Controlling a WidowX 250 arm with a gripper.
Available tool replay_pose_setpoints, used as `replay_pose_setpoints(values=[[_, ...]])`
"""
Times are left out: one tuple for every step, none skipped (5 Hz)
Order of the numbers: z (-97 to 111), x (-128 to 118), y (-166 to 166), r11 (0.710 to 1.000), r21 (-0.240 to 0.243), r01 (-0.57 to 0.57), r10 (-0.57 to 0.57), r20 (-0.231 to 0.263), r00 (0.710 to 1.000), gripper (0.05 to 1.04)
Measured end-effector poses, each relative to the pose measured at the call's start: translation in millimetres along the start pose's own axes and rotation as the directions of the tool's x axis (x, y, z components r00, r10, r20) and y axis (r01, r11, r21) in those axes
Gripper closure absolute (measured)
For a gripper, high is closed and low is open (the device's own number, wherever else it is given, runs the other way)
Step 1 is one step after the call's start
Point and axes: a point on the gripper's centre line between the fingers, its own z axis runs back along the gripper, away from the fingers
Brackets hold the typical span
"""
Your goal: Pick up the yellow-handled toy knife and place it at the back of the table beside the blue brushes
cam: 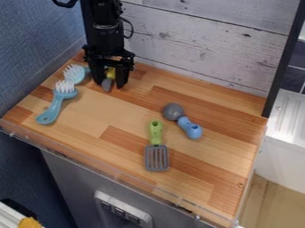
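The black gripper (109, 85) hangs low over the back left of the wooden counter. Its two fingers stand apart, with a small yellow and grey utensil (108, 83) visible between them and a gap on each side. Just left of the gripper lies a light blue brush (75, 75) with white bristles. A second blue brush (55, 105) lies in front of that one, its handle toward the front left.
A green-handled spatula (157, 156) with a grey slotted blade lies near the counter's front middle. Behind it to the right is a grey and blue utensil (189, 128). A plank wall (202, 49) bounds the back, and a clear raised edge runs along the front.
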Motion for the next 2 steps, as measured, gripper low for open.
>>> replay_pose_setpoints(values=[[27,0,-1,1.0,-0.005,-0.01,0.01,-0.016,1.0,0.084],[66,0,-7,0.998,0.0,0.057,-0.057,-0.006,0.998,0.085]])
